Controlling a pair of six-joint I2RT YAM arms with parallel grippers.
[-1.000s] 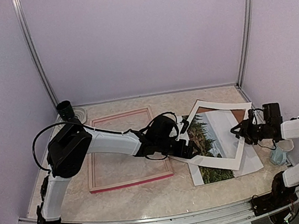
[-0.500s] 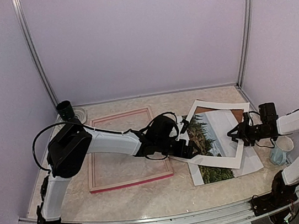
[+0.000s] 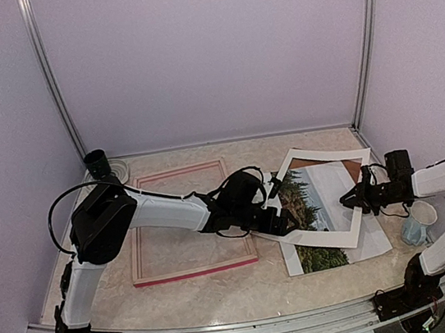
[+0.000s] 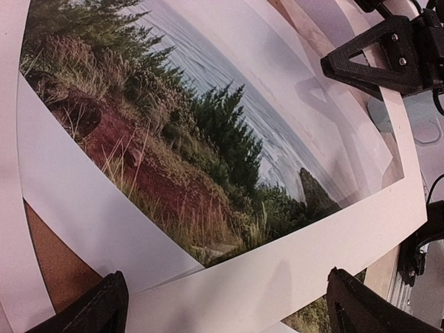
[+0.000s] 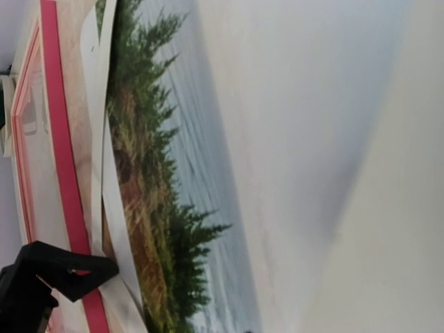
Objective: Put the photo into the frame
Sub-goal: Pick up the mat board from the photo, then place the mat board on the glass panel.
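Mat-clearing step: left fingers (image 4: 97,309) spread above photo (image 4: 208,139); right fingers (image 4: 388,55) at mat (image 4: 291,263) edge (pinch unclear); next, lift mat off photo.

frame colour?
Pink-red frame with a paler upper face. It shows best in the top view.

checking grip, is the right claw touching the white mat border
Cannot tell: in the left wrist view the right claw overlaps the white mat border, but no contact or gap shows plainly.
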